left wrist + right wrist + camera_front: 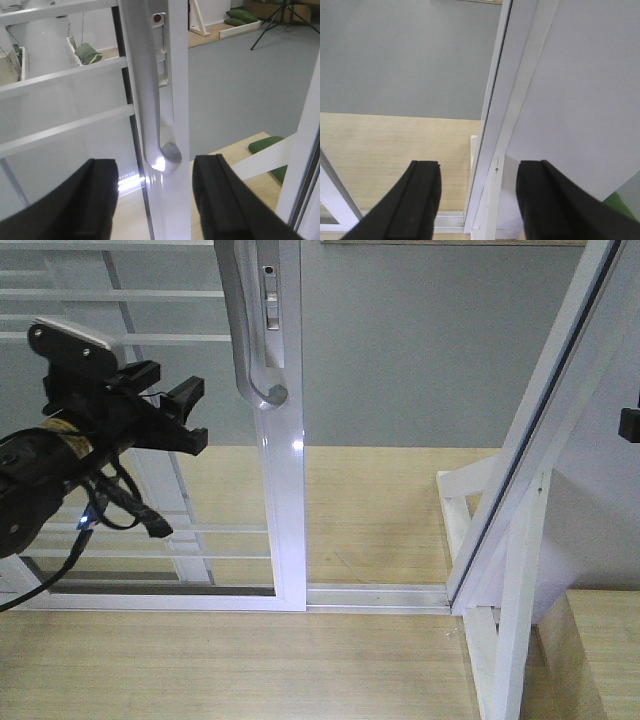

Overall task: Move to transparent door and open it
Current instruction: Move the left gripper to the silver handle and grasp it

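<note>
The transparent door [130, 390] is a glass panel with thin white bars, and its white stile [285, 520] stands left of centre. A long curved grey handle [250, 330] runs down that stile. In the front view my left gripper [195, 415] hangs open just left of the stile, about level with the handle's lower end and apart from it. In the left wrist view the handle [150, 100] and stile rise ahead between the open fingers [97, 200], with nothing held. My right gripper [480, 200] is open and empty, facing the white frame post [495, 125].
Between the door stile and the slanted white frame post [545, 430] there is a gap showing grey floor. A white bottom track [375, 595] runs across the wooden platform [230, 660]. Green cushions [265, 145] lie beyond the door. Cables [120, 505] hang under the left arm.
</note>
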Motion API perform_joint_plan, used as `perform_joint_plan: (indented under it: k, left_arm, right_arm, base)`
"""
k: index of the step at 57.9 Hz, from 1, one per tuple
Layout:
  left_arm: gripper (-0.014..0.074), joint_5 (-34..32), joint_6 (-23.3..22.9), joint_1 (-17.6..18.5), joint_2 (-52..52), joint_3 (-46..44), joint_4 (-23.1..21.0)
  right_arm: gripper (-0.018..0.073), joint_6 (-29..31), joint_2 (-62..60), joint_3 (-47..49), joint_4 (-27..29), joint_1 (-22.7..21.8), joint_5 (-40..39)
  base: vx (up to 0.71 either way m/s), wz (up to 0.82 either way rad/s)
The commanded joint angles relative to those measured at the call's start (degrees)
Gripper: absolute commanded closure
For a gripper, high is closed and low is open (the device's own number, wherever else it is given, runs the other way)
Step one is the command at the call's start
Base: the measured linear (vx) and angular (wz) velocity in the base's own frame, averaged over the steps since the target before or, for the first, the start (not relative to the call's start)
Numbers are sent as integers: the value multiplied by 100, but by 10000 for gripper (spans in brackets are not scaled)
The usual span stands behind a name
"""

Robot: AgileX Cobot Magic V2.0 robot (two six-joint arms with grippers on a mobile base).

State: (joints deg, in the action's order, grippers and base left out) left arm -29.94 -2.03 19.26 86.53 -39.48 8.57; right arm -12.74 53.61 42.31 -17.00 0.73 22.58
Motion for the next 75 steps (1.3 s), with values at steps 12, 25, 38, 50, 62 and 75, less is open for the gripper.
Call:
perform_joint_plan:
  k: [12,25,38,50,62,75]
  left_arm:
    - [125,-558,-38,32,1010,-1634,-111]
    - [125,-557,-38,32,1580,-2654,-140]
    - [125,-487,26,-2,2092,-3503,-310]
    - [132,-496,264,-40,2279,-3651,-644]
    - [154,-495,619,-211,2273,-3652,-1367]
    - [155,-415,619,-339,2239,-3644,-1597]
  right_arm:
    - [143,34,-73,147,-90,-27,-360]
    - [143,49,-73,147,-87,-27,-360]
    - [143,57,-73,147,-87,-27,-360]
    - [143,173,-73,147,-82,-27,-355]
    - [143,467,-73,147,-82,-27,-339]
    - [143,462,-73,147,-82,-27,-339]
  base:
    - [0,0]
    - [0,0]
    - [0,0]
    - [0,0]
    - [0,0]
    - [0,0]
